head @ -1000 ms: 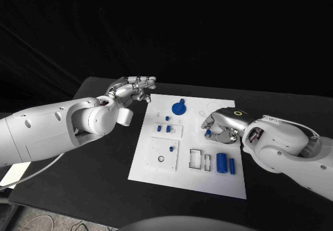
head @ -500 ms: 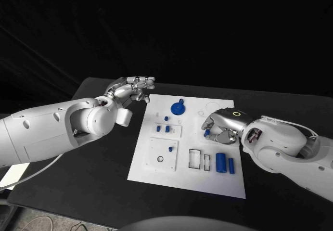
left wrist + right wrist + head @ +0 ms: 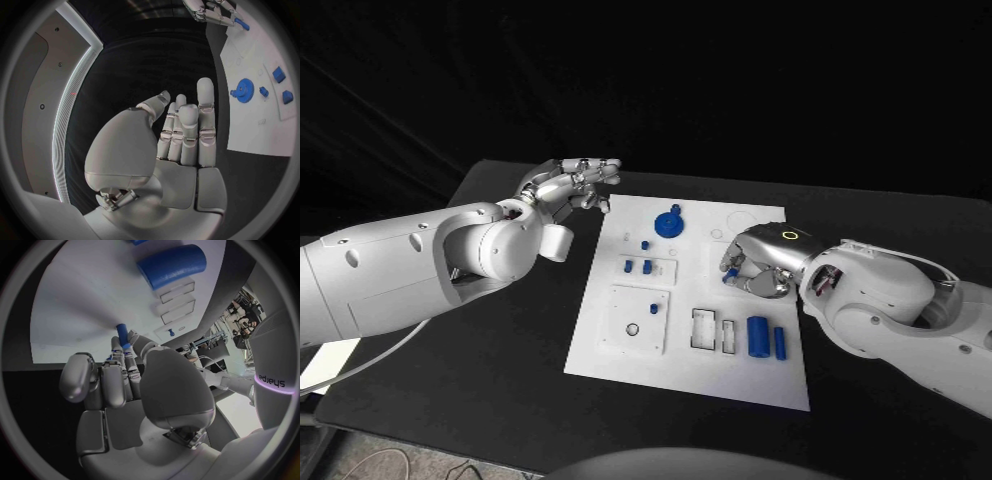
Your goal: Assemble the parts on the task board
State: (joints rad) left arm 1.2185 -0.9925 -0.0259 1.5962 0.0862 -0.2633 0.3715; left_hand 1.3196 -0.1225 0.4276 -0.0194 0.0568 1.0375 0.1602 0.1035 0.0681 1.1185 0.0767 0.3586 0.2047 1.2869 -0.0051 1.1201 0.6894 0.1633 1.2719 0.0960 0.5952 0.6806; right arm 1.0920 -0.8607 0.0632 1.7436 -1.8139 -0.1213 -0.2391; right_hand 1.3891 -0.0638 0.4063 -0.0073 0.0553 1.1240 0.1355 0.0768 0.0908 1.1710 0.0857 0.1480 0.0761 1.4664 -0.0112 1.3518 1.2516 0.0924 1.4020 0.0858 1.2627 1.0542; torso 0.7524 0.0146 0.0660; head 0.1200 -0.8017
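The white task board [image 3: 678, 375] lies in the middle of the black table. On it are a blue gear [image 3: 671, 225], small blue pegs [image 3: 640, 267], a large blue cylinder [image 3: 759, 338] and a thinner one [image 3: 780, 344] beside two rectangular slots [image 3: 717, 331]. My right hand [image 3: 762, 265] hovers over the board's right side and pinches a small blue peg [image 3: 122, 334] between thumb and fingertips, with the large cylinder [image 3: 172, 265] and slots [image 3: 178, 300] on the near side of it. My left hand [image 3: 574, 183] hangs off the board's far left corner, holding nothing, its fingers [image 3: 187, 127] straight.
A raised square plate with a round hole [image 3: 639, 320] sits at the board's near left. Bare black table [image 3: 516, 330] surrounds the board. From the left wrist, the gear [image 3: 244, 90] and the right hand [image 3: 215, 12] with its peg show across the board.
The right hand with the peg has shifted very slightly over the board. The left hand stays where it was.
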